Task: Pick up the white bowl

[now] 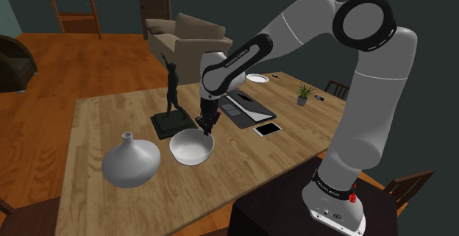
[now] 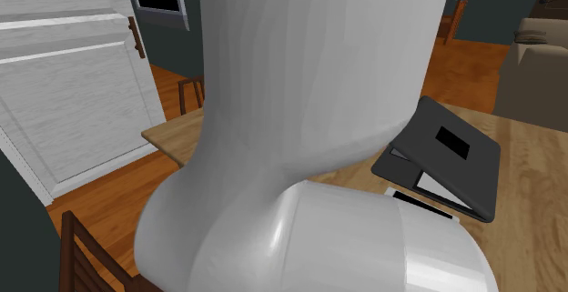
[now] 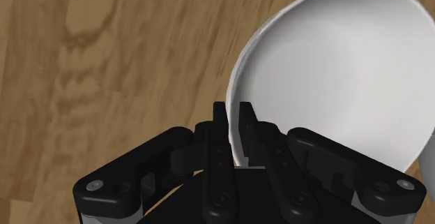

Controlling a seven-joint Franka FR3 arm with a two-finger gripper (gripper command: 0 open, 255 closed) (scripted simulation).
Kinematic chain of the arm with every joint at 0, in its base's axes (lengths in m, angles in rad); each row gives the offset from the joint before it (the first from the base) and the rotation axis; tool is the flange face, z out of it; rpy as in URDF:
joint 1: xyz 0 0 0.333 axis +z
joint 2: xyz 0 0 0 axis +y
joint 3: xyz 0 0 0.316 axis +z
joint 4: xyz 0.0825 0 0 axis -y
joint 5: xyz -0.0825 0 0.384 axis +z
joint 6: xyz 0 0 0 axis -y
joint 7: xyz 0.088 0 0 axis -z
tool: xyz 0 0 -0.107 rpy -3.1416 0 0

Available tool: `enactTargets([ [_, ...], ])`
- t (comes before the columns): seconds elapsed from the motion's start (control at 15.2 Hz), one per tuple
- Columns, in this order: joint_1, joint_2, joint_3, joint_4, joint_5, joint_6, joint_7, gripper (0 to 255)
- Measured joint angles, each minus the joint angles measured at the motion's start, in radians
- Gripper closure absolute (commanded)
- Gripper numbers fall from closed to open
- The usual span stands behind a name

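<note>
Right at the tip, the two black fingers (image 3: 219, 128) stand nearly together, pinching the near rim of the white bowl (image 3: 334, 76) between them, one finger inside the wall and one outside (the rim's edge shows in the narrow gap). The bowl sits upright on the wooden desk (image 1: 95, 124), toward its front edge in the shoulder view. Above it the hand points almost straight down, and the forearm slopes up and to the right toward a raised elbow. The white arm (image 1: 368, 87) rises from its stand (image 1: 294, 216) at the lower right.

Near the bowl on the shoulder view's left stands a grey round-bellied vase (image 1: 130, 161), not touching it. Behind the bowl, close to the hand, a dark figurine (image 1: 173, 95) stands on its base. To the right lie a laptop (image 1: 246, 108) and a phone (image 1: 267, 129). Farther back are a small potted plant (image 1: 302, 95) and a white plate (image 1: 257, 78). In the second exterior view the arm's bulk hides much of the desk, with the laptop beside it.
</note>
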Motion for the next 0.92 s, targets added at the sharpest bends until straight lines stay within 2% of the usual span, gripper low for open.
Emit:
enactTargets([
  [0.92,-0.004,-0.111,-0.001,0.061,-0.002,-0.171,0.017,255],
])
